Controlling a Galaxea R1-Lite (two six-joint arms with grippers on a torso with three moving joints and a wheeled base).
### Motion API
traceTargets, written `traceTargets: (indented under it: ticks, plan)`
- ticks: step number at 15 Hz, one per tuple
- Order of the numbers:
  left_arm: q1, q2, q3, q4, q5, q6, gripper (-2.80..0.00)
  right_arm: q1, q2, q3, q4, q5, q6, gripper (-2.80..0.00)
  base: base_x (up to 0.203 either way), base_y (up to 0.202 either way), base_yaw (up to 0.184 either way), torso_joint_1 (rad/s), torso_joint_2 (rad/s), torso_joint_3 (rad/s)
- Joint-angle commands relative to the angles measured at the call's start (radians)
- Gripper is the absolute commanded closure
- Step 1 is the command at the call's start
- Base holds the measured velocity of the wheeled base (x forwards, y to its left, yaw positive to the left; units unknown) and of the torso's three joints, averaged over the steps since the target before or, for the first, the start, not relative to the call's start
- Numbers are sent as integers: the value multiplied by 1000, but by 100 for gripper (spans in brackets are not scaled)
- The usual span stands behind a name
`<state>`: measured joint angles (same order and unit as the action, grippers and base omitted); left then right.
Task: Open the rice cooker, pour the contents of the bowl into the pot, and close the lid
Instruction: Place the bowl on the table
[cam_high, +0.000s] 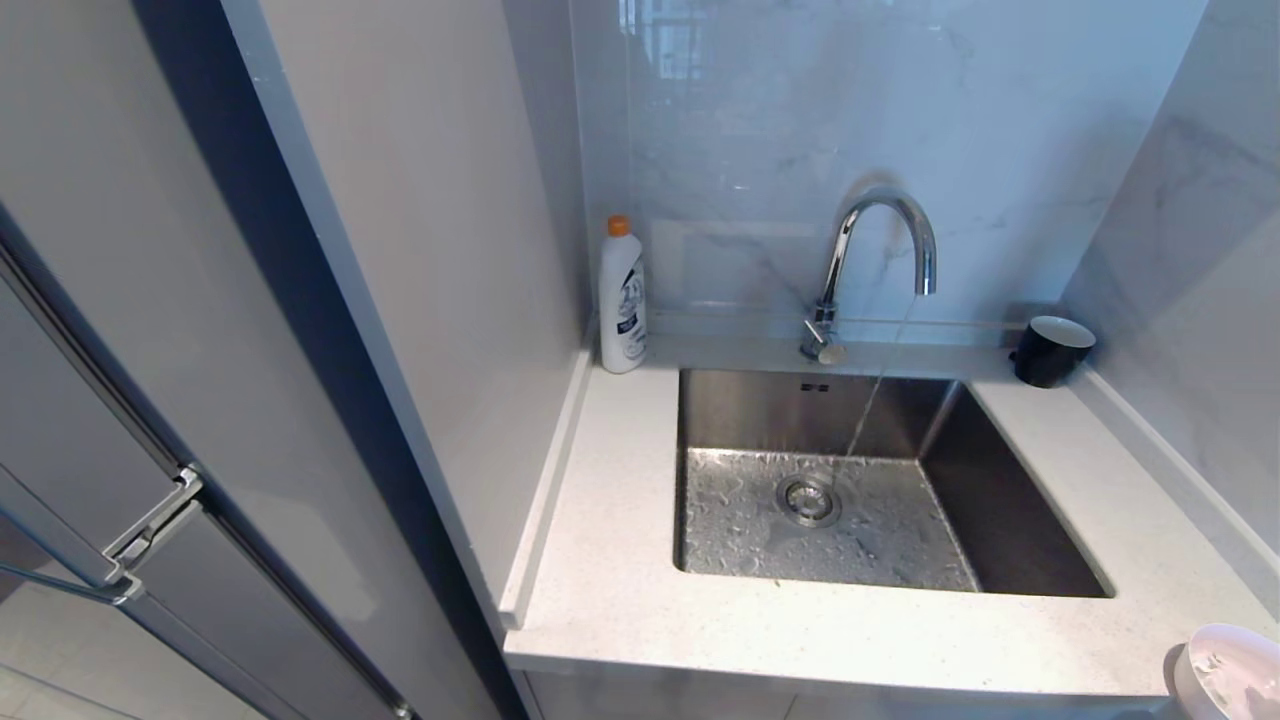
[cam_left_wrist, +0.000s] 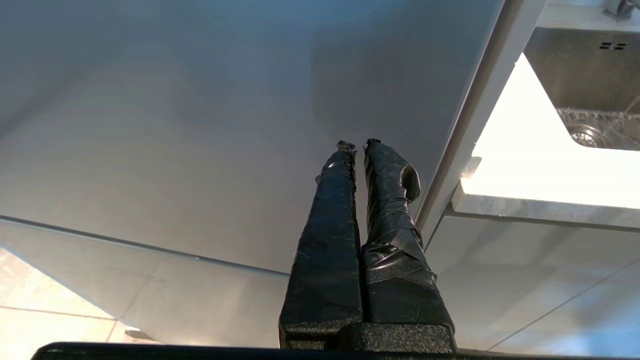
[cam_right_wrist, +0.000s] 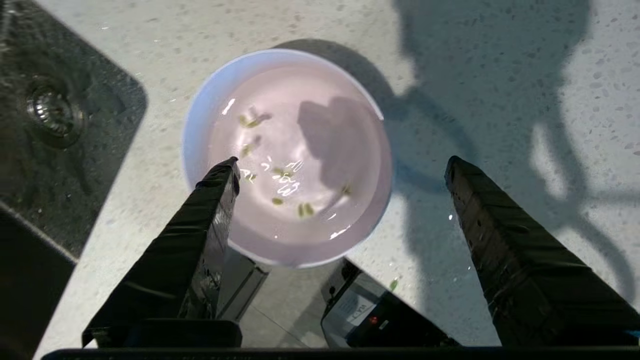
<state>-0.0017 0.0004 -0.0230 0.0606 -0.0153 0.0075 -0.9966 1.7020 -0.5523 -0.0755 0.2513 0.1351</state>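
Bowl (cam_right_wrist: 287, 157): upright at the front edge of the table (cam_high: 620, 610), part of its rim overhanging that edge, right of the sink (cam_high: 880, 480). In the head view only part of it shows, at the lower right corner. Inside it, a few green bits (cam_right_wrist: 280, 185) in what looks like a film of water; I judge most of the contents gone or never plentiful.

Right hand (cam_right_wrist: 342, 165): mine, poised above the bowl, fingers spread wide, clamped on nothing. One finger (cam_right_wrist: 220, 185) stands over the bowl's near wall, the other well outside the far rim.

Left hand (cam_left_wrist: 357, 145): mine, parked low beside the cabinet panel (cam_left_wrist: 200, 125), fingers together, empty.

Tap (cam_high: 880, 250): running, a thin stream falling into the sink.

Bottle (cam_high: 622, 300): white, orange cap, back left of the sink. Black cup (cam_high: 1050, 350): back right corner; not the task's bowl.

Cooker, pot, lid: none in any view; I cannot say where they stand or whether the lid is shut.

Step in hand, as I judge it: the bowl sits free under the spread fingers. Handling notes: it sits close to the drop, so any sideways brush could tip it off the table. If I take it again, I should come straight down, one finger inside the wall and one outside, close firmly on the rim, lift level so the wet bits do not slosh.
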Motion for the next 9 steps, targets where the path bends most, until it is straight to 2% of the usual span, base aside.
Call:
traceTargets:
  ticks: [1, 4, 6, 9]
  plan:
    - [0, 1, 0, 1, 0, 0, 0, 16, -108, -35, 80, 13, 2, -280, 0, 0, 0, 0, 0, 0]
    - [0, 1, 0, 1, 0, 0, 0, 82, -190, -206, 320, 46, -13, -280, 0, 0, 0, 0, 0, 0]
    - [0, 1, 0, 1, 3, -10, 0, 135, -231, -304, 434, 53, -132, -280, 0, 0, 0, 0, 0, 0]
    - [2, 1, -2, 1, 9, -12, 0, 236, -254, -333, 470, 51, -269, -280, 0, 0, 0, 0, 0, 0]
